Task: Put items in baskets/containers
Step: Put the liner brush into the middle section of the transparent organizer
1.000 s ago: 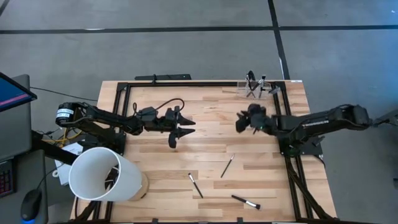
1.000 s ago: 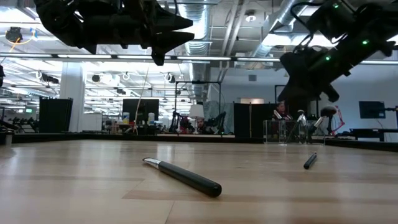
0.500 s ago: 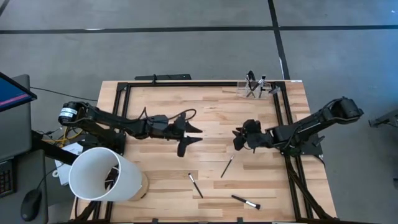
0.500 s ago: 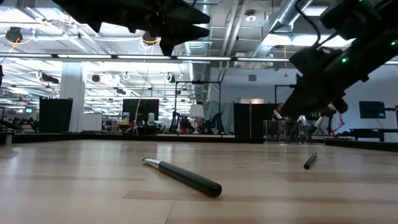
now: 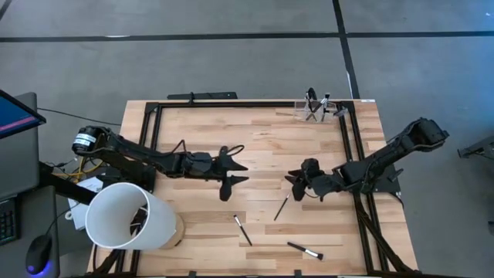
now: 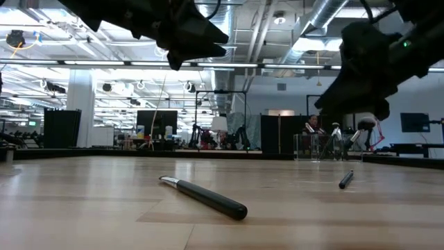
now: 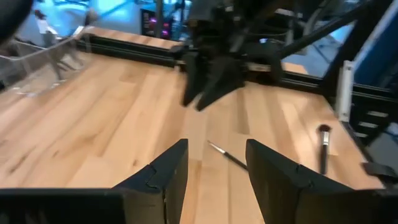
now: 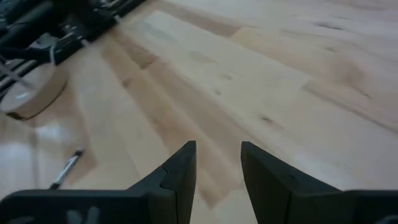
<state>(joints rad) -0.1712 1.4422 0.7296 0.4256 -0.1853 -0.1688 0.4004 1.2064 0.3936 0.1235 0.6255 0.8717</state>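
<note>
Bare wood (image 5: 193,131) between black frame rails (image 5: 150,131)

A pale wooden table (image 5: 255,147) of butcher-block planks sits on a grey floor (image 5: 231,62), with a black metal frame (image 5: 193,104) running along its edges. A big white tub (image 5: 127,216) stands upright at the table's near left corner, its open mouth facing up toward the overhead camera, and beside that corner stand a monitor (image 5: 15,116) with a lit screen and a computer mouse (image 5: 36,255) on a side desk. Across the table the low view shows a large workshop hall with bright ceiling lights (image 6: 139,69), silver ducts (image 6: 326,14) and dark equipment racks (image 6: 62,128).
</note>
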